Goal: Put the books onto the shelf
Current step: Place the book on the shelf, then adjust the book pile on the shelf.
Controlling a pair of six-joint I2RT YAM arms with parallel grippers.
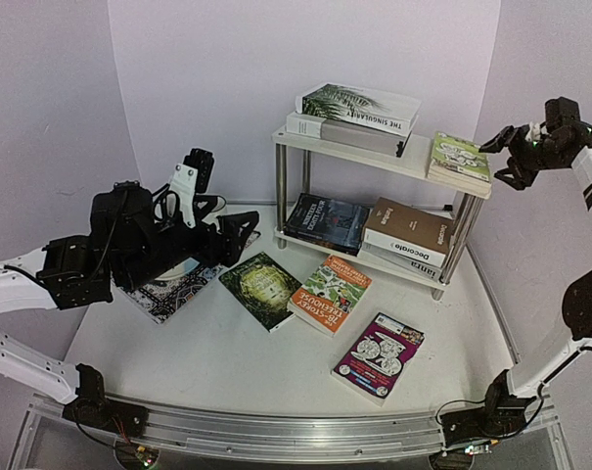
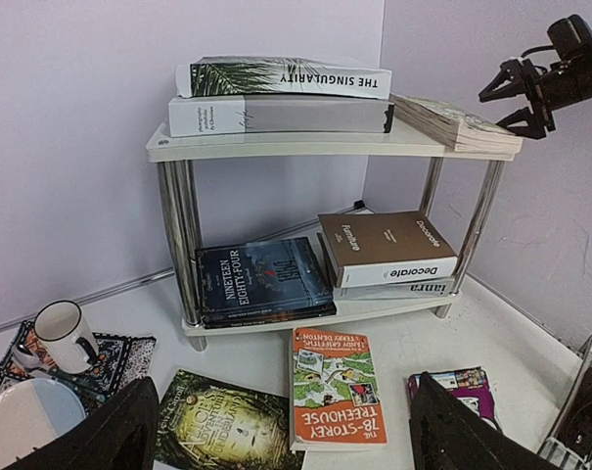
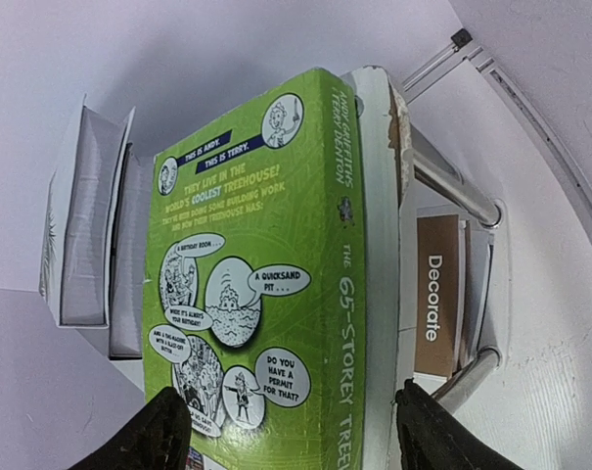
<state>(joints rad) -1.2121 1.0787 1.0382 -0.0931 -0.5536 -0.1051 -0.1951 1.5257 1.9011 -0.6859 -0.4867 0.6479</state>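
Observation:
The shelf [image 1: 420,163] stands at the back right. Its top board holds a white palm-leaf book [image 1: 359,106] on a grey book [image 1: 346,134], with a lime green book [image 1: 460,162] at the right end. On the lower board lie a dark blue book [image 1: 325,222] and a brown book [image 1: 408,231] stacked on others. On the table lie a dark green book [image 1: 261,289], an orange book [image 1: 331,292] and a magenta book [image 1: 379,356]. My left gripper [image 1: 239,230] hangs open and empty above the table, left of the shelf. My right gripper [image 1: 504,157] is open just right of the lime green book [image 3: 256,284], not touching it.
A patterned placemat [image 2: 119,354] at the left carries a white mug [image 2: 63,335] and a plate [image 2: 26,421]. Purple walls close in behind and on both sides. A metal rail [image 1: 296,431] runs along the near edge.

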